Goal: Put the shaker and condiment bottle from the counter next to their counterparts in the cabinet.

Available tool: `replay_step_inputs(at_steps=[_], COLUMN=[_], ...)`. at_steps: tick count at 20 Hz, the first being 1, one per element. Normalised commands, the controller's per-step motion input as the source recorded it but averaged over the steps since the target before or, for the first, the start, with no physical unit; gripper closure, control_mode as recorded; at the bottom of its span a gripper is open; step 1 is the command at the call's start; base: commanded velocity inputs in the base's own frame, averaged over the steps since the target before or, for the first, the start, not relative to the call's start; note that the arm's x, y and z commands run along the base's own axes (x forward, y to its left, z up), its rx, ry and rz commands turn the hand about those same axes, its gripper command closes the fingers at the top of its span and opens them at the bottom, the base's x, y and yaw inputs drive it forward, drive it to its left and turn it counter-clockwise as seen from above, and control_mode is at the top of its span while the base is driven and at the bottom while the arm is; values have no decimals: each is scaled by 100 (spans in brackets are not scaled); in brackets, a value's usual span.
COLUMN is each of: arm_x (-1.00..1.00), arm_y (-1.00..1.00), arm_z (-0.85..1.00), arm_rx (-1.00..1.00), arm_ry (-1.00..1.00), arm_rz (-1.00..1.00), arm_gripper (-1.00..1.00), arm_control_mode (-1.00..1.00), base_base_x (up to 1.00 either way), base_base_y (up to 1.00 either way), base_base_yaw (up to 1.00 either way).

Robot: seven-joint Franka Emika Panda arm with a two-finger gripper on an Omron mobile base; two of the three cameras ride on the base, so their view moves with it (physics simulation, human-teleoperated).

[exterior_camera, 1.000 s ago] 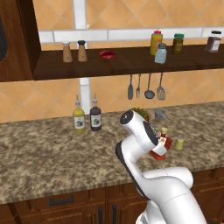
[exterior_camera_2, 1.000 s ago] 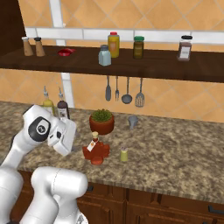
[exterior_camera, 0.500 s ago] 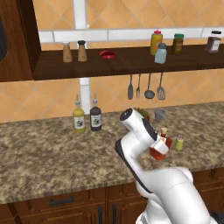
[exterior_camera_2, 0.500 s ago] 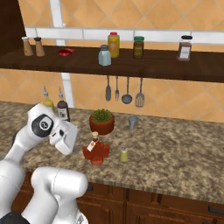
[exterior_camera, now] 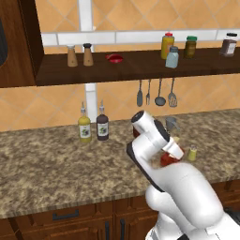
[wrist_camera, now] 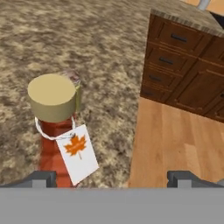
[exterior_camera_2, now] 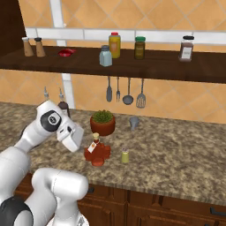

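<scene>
The condiment bottle (exterior_camera_2: 96,152) stands upright on the counter (exterior_camera_2: 176,154), red-orange with a tan cap and a small white tag. The yellow-green shaker (exterior_camera_2: 125,156) stands just to its right. My gripper (exterior_camera_2: 79,141) hovers close to the left of the bottle's neck, open. In the hand view the gripper (wrist_camera: 113,179) has its fingertips (wrist_camera: 40,178) wide apart, with the bottle (wrist_camera: 53,105) in front of the left one, not gripped. From the left base view the arm half hides the bottle (exterior_camera: 166,159); the shaker (exterior_camera: 192,153) is beside it. The cabinet (exterior_camera_2: 132,70) runs above.
On the cabinet shelf stand a pale blue-grey shaker (exterior_camera_2: 105,56), a yellow bottle (exterior_camera_2: 114,44), jars, a red bowl (exterior_camera_2: 66,53) and two wooden shakers (exterior_camera_2: 33,47). A potted plant (exterior_camera_2: 102,122) and grey cup (exterior_camera_2: 133,122) stand behind the bottle. Two spouted bottles (exterior_camera: 93,126) stand left. Utensils (exterior_camera: 154,93) hang on the wall.
My hand has moved a little to the right, closer to the condiment bottle. Its jaws have stayed open. The bottle and shaker have not moved.
</scene>
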Motion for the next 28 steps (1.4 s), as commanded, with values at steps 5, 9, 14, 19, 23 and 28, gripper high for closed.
replay_step_inputs(at_steps=[5,9,14,19,23,28], arm_x=[12,11,7,6,17,30], arm_y=[-18,-9,-5,-8,-3,0], arm_z=[0,0,-3,-25,-30,-22], arm_rx=[0,0,0,0,0,0], arm_ry=[0,0,0,0,0,1], arm_rz=[5,7,4,0,0,0], arm_gripper=[-100,-100,-100,-100,-100,-100], arm_control_mode=[-100,-100,-100,-100,-100,-100], base_base_x=[0,0,0,0,0,0], base_base_y=[0,0,0,0,0,0], base_base_yaw=[0,0,0,0,0,0])
